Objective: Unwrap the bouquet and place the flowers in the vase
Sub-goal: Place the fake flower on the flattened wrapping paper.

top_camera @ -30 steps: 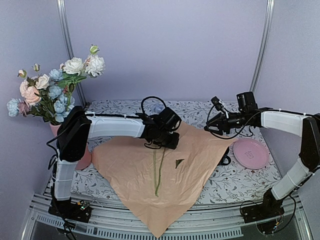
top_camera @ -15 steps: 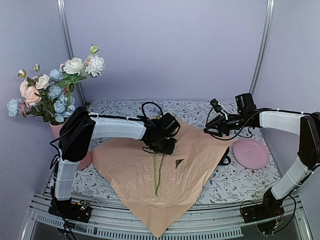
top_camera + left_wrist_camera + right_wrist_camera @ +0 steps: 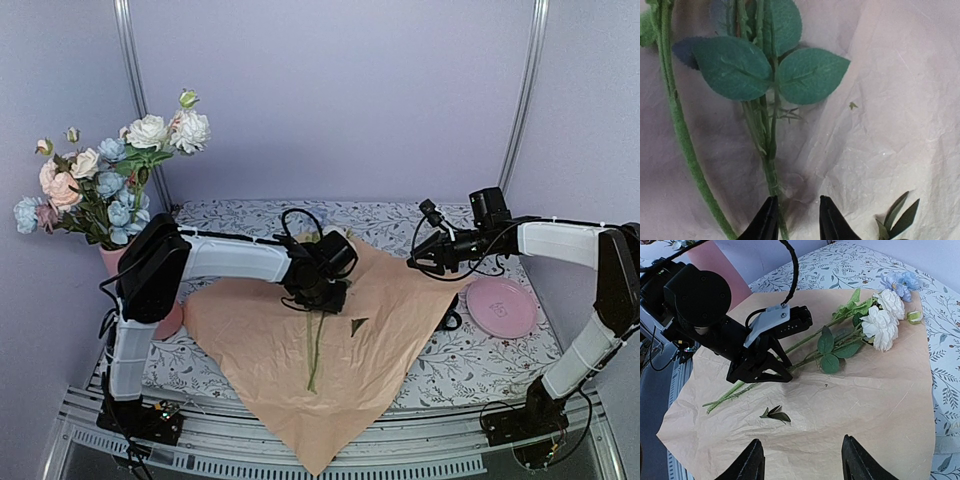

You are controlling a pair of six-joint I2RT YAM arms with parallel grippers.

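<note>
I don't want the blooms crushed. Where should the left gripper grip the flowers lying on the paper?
Grip the flowers by their stems below the leaves, left gripper coming straight down, fingers across them. The stems lie flat, side by side on the paper; blooms and leaves are bulky and soft.

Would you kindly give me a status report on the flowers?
Left gripper open astride one stem. Right gripper open, empty. Few flowers on paper, others in vase. Nothing blocking.
</note>
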